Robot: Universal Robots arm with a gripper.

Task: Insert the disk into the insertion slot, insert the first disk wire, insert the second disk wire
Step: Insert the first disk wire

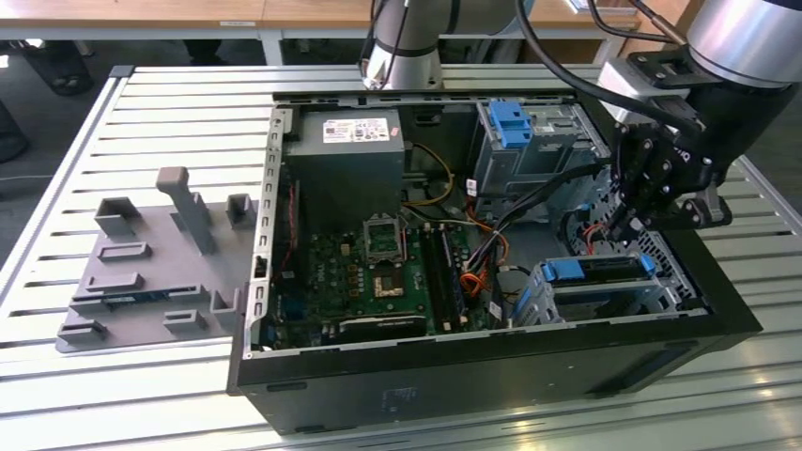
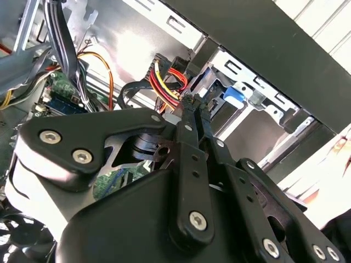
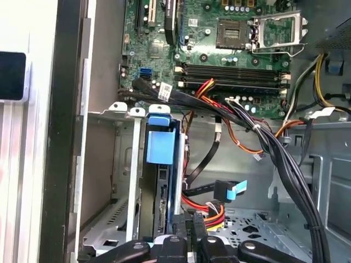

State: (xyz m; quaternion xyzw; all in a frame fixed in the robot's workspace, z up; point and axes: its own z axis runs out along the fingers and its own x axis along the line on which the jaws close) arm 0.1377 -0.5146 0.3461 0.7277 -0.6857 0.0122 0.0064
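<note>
Blue-framed, the disk (image 3: 160, 164) is seated in the insertion slot (image 3: 133, 181), long axis toward the gripper (image 3: 192, 226). Its fingers (image 2: 188, 129) are pinched narrow beside the disk's end.

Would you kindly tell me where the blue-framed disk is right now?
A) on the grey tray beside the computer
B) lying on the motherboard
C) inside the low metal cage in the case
C: the disk, blue frame showing, sits within the low metal cage inside the open case.
</note>
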